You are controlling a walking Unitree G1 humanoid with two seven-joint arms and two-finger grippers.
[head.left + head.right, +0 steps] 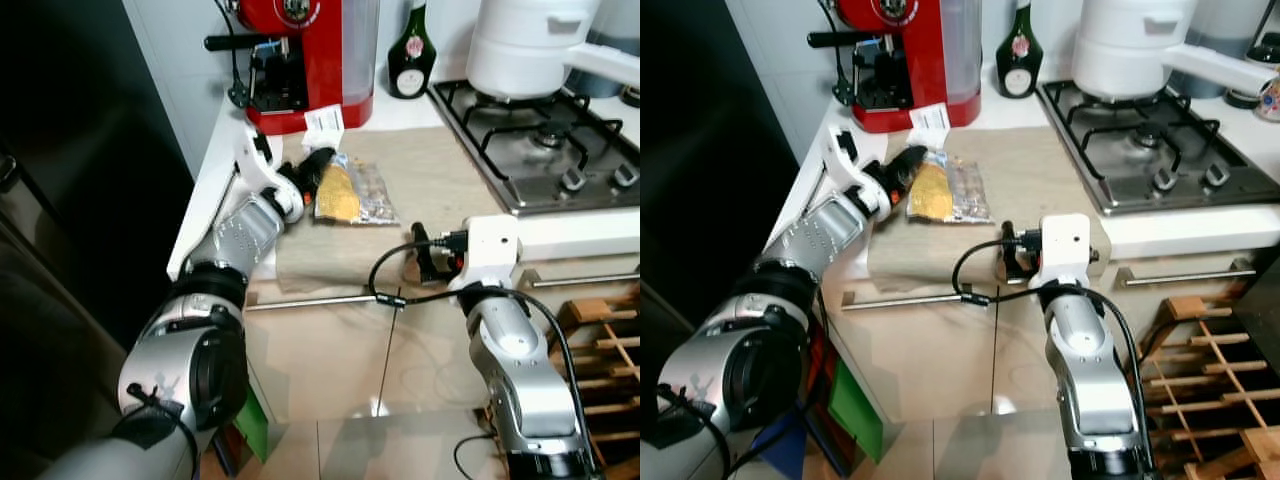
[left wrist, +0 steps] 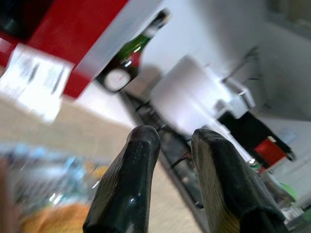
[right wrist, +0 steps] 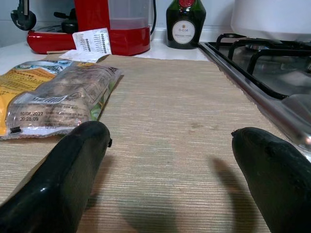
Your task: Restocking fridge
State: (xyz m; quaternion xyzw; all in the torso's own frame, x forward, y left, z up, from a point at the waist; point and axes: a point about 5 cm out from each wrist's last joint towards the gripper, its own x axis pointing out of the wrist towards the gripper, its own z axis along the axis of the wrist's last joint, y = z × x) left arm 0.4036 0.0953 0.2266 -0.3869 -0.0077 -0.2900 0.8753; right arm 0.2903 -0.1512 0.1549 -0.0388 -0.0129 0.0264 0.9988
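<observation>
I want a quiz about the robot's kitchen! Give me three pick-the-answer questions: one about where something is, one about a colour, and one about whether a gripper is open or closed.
1. Where does the food packet lie?
A. on the beige mat
B. on the stove
C. on the floor

2. What colour is the coffee machine?
A. blue
B. red
C. yellow

3. How are the fingers of the right gripper?
A. clamped on the packet
B. shut with nothing in them
C. spread wide apart

Answers:
1. A, the packet rests flat on the mat, between the coffee machine and the stove.
2. B, its body is bright red, beside the dark green bottle.
3. C, the right wrist view shows bare mat in the wide gap between its two black fingers. The left gripper is up in the air.
</observation>
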